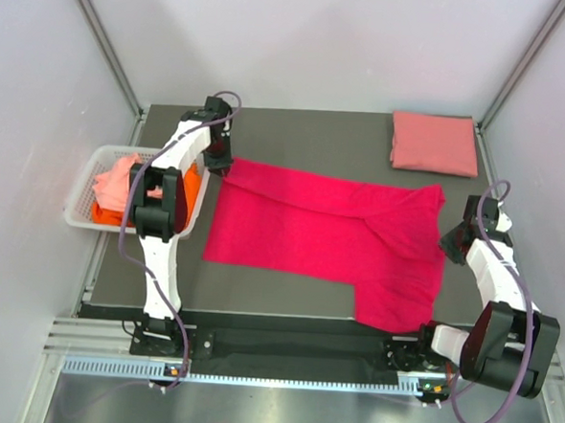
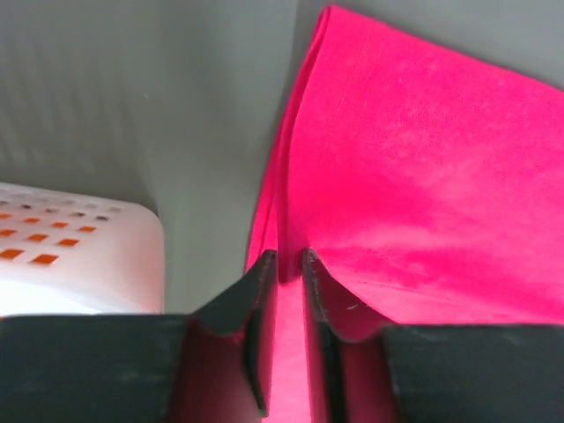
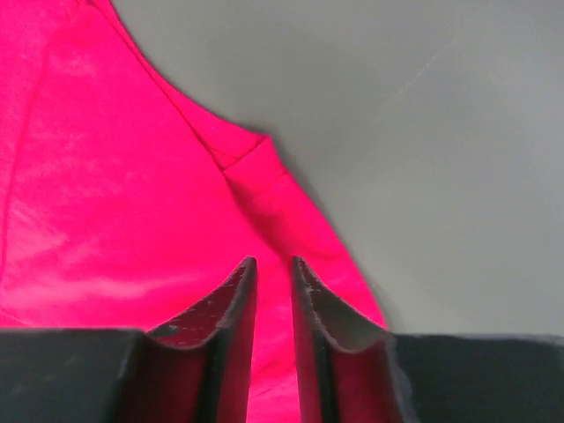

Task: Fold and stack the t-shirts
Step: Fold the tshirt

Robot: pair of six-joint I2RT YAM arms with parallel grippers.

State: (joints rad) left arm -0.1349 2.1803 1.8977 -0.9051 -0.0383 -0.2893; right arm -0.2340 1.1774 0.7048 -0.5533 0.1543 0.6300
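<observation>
A bright magenta-red t-shirt lies spread across the dark table, its near-right part folded over towards the front edge. My left gripper sits at the shirt's far-left corner. In the left wrist view its jaws stand slightly apart, astride the shirt's raised edge. My right gripper is at the shirt's right edge. Its jaws are also a little apart, and the cloth lies flat beneath them. A salmon pink t-shirt lies folded at the far right corner.
A white slotted basket stands at the table's left edge, beside the left arm. It holds a pale coral shirt and an orange one. The basket's corner shows in the left wrist view. Grey walls enclose the table.
</observation>
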